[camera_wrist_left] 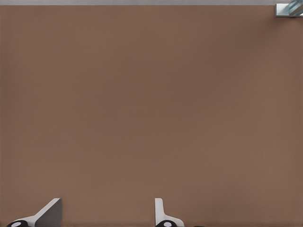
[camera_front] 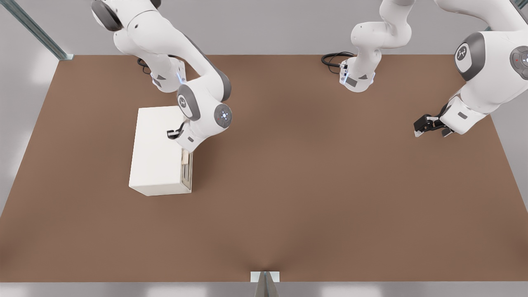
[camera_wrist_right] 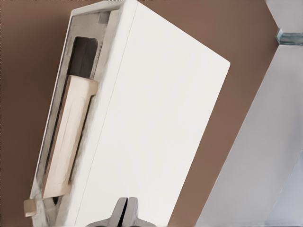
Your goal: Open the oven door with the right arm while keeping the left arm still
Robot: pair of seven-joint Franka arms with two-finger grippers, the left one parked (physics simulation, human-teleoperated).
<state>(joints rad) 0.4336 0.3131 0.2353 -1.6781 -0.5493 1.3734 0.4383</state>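
a: where does the oven [camera_front: 159, 148] sit?

b: on the brown surface [camera_front: 313, 185], at about nine o'clock from the middle in the front view. the oven door [camera_front: 187, 169] is the narrow face turned toward three o'clock, and it looks closed, flush with the box.

a: and the gripper [camera_wrist_right: 124, 213]?

b: over the oven's top, near the door edge — its dark fingers show in the front view. in the right wrist view the jaws are pressed together, holding nothing.

a: how will the door handle?

b: my guess is stiff and light: a rigid panel on a hinge, nothing soft. the box could slide on the smooth surface if pulled hard.

a: where to take hold?

b: the tan handle [camera_wrist_right: 67, 137] — a raised bar along the door beside the dark window [camera_wrist_right: 85, 56]. the jaws would need to widen first, then close across the bar.
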